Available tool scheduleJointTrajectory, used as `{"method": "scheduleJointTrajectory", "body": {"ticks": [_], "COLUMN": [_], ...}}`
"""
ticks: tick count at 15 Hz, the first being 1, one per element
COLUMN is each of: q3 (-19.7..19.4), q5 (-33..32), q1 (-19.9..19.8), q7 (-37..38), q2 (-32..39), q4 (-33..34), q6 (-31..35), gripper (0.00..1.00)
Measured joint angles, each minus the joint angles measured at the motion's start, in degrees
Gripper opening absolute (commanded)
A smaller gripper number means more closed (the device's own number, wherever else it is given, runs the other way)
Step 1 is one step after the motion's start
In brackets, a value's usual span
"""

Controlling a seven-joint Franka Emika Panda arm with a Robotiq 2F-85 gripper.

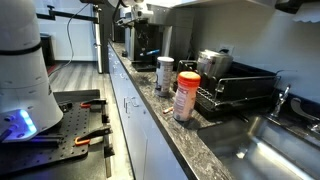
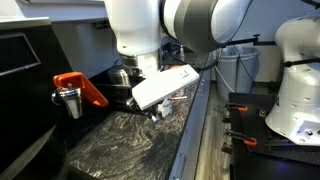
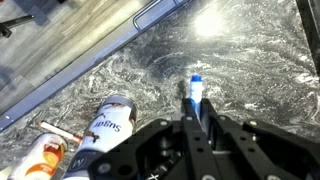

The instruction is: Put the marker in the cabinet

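The grasp step looked done and the carry was the step in hand. In the wrist view the hand (image 3: pixel 195 110) was clenched on the marker (image 3: pixel 196 86), its two fingers (image 3: pixel 185 118) pressed on either side of the barrel and the blue-capped end poking out past them toward the dark marbled counter (image 3: pixel 260 60). That end hung well above the stone. The marker was over bare counter, nearer the front edge than the back. A sugar canister (image 3: pixel 113 120) lay just beside the hand, toward the front edge.

The cabinet (image 1: pixel 240 12) showed only as a pale, flat underside above the back edge of the counter in an exterior view, well above the marker. Its door and opening were out of sight.

The next move probably called for a straight lift clear of the canister. The hand would then rise toward the back edge to reach the cabinet front, with the grip kept firm so the thin barrel did not slip.
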Motion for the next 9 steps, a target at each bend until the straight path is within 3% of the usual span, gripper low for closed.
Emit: {"method": "scheduleJointTrajectory", "body": {"ticks": [4,9], "q3": [2.4,3.7], "q5": [-4.3,-8.5], "q1": [-2.4,-5.6], "q7": [-0.1,-1.6], "q2": [-4.4,-7.8], "q4": [0.4,1.5], "q6": [-5.7,-7.3], "gripper": [0.03,0.03]}}
